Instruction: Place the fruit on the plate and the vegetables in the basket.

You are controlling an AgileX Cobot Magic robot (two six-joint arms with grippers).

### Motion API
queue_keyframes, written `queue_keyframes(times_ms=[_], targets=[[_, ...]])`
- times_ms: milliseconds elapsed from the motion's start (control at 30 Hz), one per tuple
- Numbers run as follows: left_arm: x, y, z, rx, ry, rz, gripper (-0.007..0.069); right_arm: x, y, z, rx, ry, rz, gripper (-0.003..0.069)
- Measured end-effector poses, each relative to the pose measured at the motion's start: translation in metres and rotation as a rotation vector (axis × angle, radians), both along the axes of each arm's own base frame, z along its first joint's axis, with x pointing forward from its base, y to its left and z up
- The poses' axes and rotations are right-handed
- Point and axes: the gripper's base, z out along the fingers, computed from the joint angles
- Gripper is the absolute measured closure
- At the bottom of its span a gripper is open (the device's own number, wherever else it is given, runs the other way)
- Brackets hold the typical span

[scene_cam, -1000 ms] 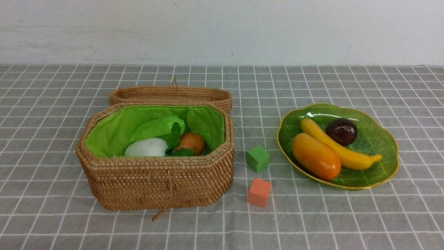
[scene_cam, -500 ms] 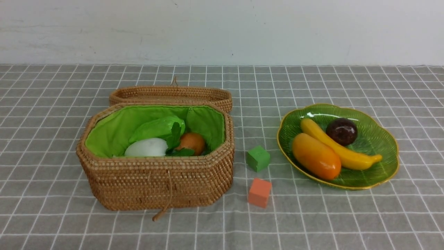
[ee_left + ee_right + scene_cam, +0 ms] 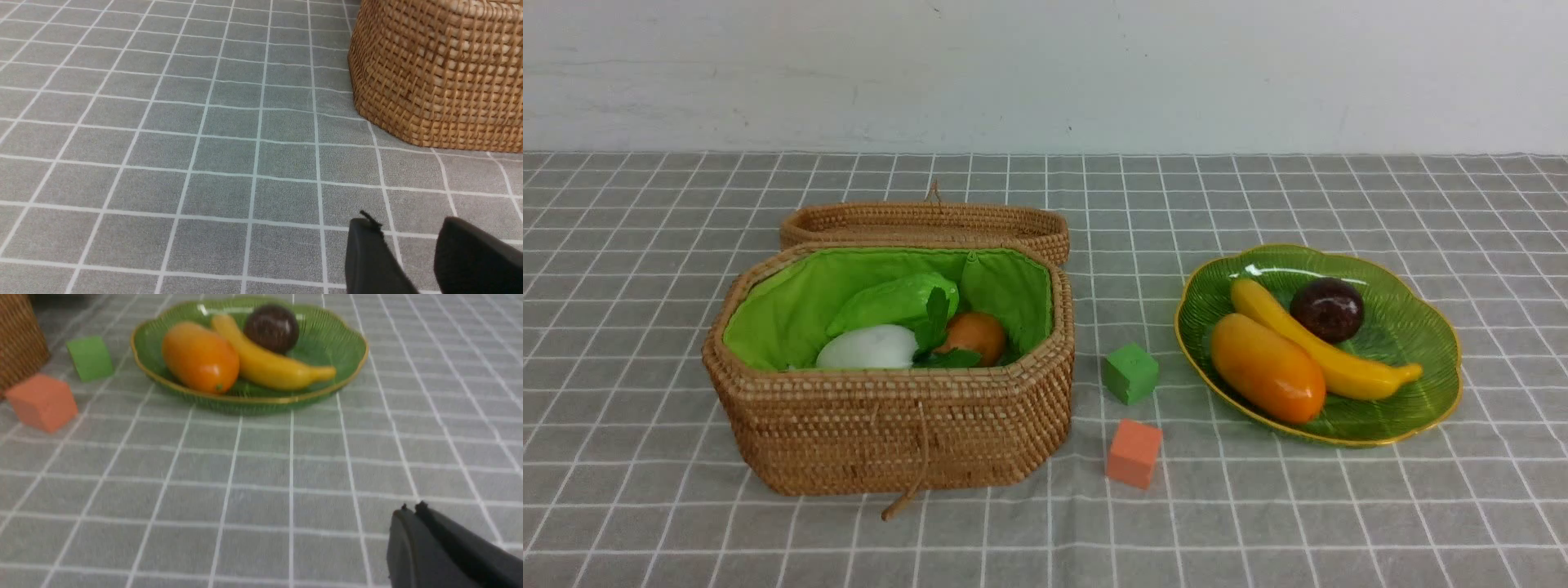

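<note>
On the green plate [image 3: 1421, 335] lie a yellow banana [image 3: 1327, 343], a dark maroon round fruit [image 3: 1327, 309] and an orange mango-like fruit [image 3: 1266, 367]; the right wrist view shows the same plate [image 3: 339, 339] and fruit. The open woven basket [image 3: 890, 425] holds a white radish [image 3: 866, 347], a light green gourd [image 3: 890, 300] and an orange-brown potato [image 3: 976, 333]; an eggplant is not in sight. My left gripper [image 3: 408, 228] hovers open and empty over the cloth near the basket's wall [image 3: 441, 73]. My right gripper [image 3: 410, 508] is shut and empty, well short of the plate.
A small green cube [image 3: 1130, 372] and a small orange cube [image 3: 1134, 452] sit on the grey checked cloth between basket and plate. The basket's lid [image 3: 923, 222] lies open behind it. A white wall bounds the table's far edge.
</note>
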Motion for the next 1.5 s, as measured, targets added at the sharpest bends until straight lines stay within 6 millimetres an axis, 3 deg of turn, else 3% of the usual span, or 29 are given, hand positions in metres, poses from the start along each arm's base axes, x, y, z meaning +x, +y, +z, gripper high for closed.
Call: queue_keyframes(times_ms=[1500], targets=[[0.0, 0.0, 0.0, 0.0, 0.0, 0.0, 0.0386, 0.0014, 0.0005, 0.0008, 0.056, -0.034, -0.016, 0.0624]])
